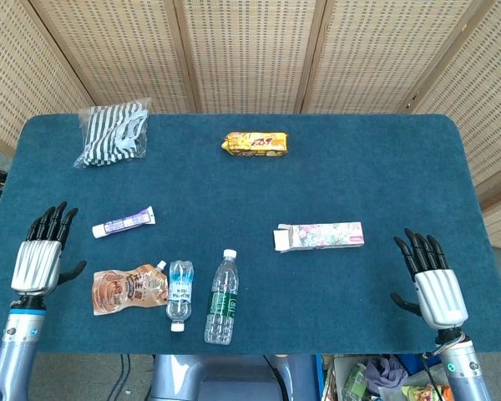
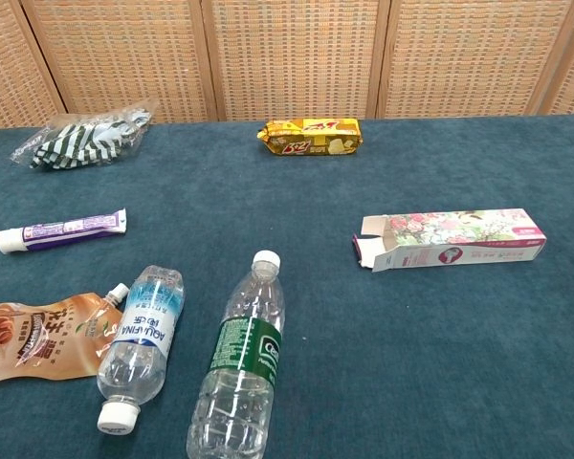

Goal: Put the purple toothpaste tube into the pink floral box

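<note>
The purple toothpaste tube (image 1: 123,223) (image 2: 61,230) lies flat on the blue table, white cap pointing left. The pink floral box (image 1: 320,236) (image 2: 449,239) lies on its side at centre right, its left end flap open. My left hand (image 1: 40,257) hovers open at the table's left edge, left of and slightly nearer than the tube, fingers spread and holding nothing. My right hand (image 1: 432,277) is open near the front right, to the right of the box. The chest view shows neither hand.
A brown pouch (image 1: 127,290), a small water bottle (image 1: 179,294) and a green-labelled bottle (image 1: 222,297) lie in front of the tube. A yellow snack pack (image 1: 255,144) and a striped bag (image 1: 113,133) sit at the back.
</note>
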